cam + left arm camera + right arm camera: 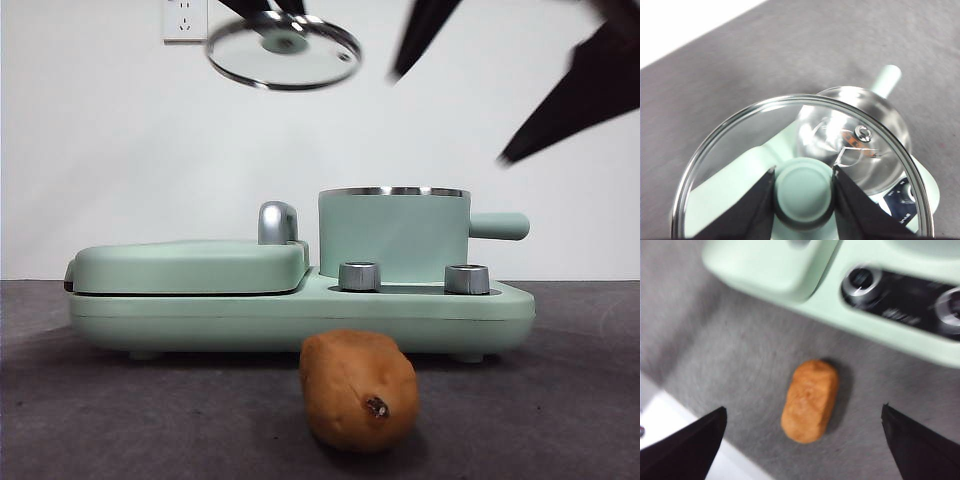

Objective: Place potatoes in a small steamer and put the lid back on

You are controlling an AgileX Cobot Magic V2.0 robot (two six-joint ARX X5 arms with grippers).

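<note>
1. Griddle (190, 268) – flat mint green unit with closed cover, on the left part of the appliance base (300, 318); chrome handle (277, 222) stands at its right end.
2. Lid (284, 50) – held in the air, high above the griddle's right end and left of the steamer, slightly tilted. Left tool (804, 187) is clamped on the lid's green knob (804, 192), 1 jaw on each side of it.
3. Potato (358, 390) – 1 orange-brown piece lying on the grey table (560, 400) just in front of the base, dark scar facing the front camera. Nothing touches it.
4. Small steamer (393, 235) – upright on the right part of the base, uncovered, steel rim showing; stubby handle (498, 226) points right. 2 metal dials (360, 276) sit on the base just below it. Left wrist view shows its bare steel inside through the lid glass.
5. Right tool (802, 435) – jaws wide apart, in the air above the potato, not touching it; picture blurred. In the front view it shows as dark shapes at upper right.
</note>
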